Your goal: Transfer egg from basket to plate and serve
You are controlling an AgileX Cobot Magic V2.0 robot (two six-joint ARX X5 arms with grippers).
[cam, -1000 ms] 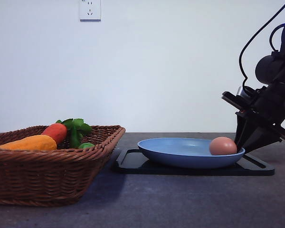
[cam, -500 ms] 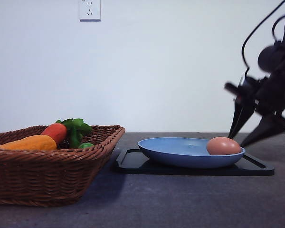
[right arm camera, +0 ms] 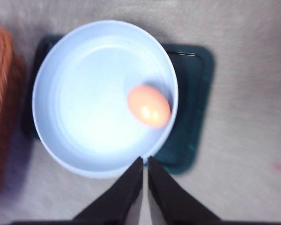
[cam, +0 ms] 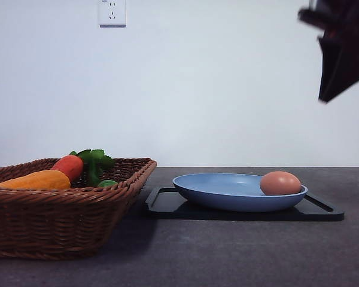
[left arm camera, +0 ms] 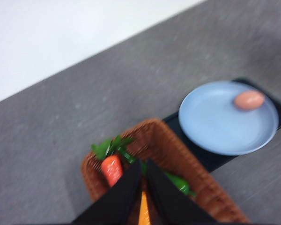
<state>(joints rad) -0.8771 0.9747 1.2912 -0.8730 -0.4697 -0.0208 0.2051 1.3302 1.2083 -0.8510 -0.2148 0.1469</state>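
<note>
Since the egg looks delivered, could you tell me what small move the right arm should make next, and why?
Probably keep raising the right pincer up and away from the black tray, since its work there is done. The egg already lies in the plate, near its right rim, the plate sits on that tray, and the pincer hangs high above, jaws nearly together and holding nothing.

Even bright light; wrist views motion-blurred; soft shadow beside basket (cam: 66, 203).
</note>
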